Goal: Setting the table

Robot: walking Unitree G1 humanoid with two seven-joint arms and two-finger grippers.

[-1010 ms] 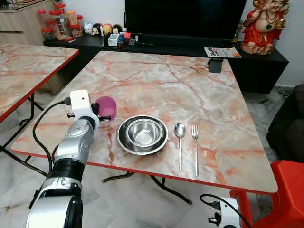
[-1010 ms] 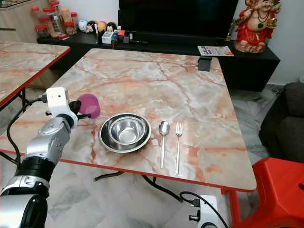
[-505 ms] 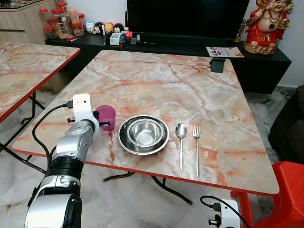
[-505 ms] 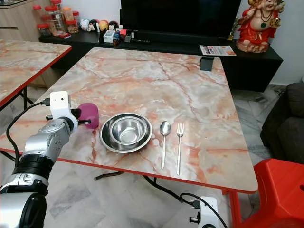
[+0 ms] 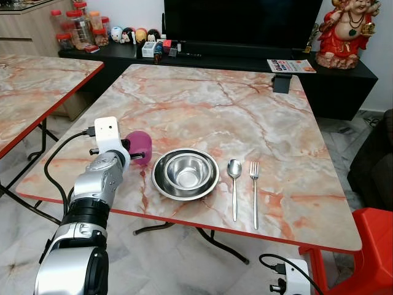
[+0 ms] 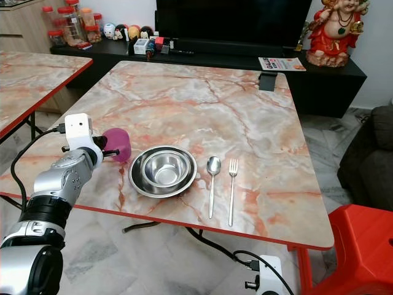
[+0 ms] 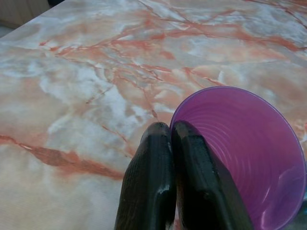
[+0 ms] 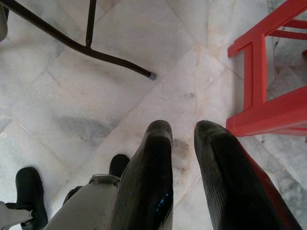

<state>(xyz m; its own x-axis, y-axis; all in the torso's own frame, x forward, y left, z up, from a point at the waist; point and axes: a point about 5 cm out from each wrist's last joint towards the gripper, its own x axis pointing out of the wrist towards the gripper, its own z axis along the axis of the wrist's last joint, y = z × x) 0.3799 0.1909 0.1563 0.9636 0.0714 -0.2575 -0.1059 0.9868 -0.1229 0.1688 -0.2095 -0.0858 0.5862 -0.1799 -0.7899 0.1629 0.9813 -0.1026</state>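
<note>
Purple plastic cup [image 5: 139,146] is sitting at the near left of the marble bench [image 5: 245,117], just left of the steel bowl [image 5: 185,174] nested in a wider steel dish. The left gripper [image 7: 173,143] is pinching the cup's rim — one finger inside, one outside, clenched on the wall. Whether the cup is resting on the bench or being held just above it cannot be told. Right of the bowl, a spoon [image 5: 234,187] and a fork [image 5: 254,193] are lying side by side. The place setting is looking nearly finished — only letting go of the cup seems left. The right gripper [image 8: 183,139] is hanging idle over the floor, fingers slightly parted, grasping nothing.
</note>
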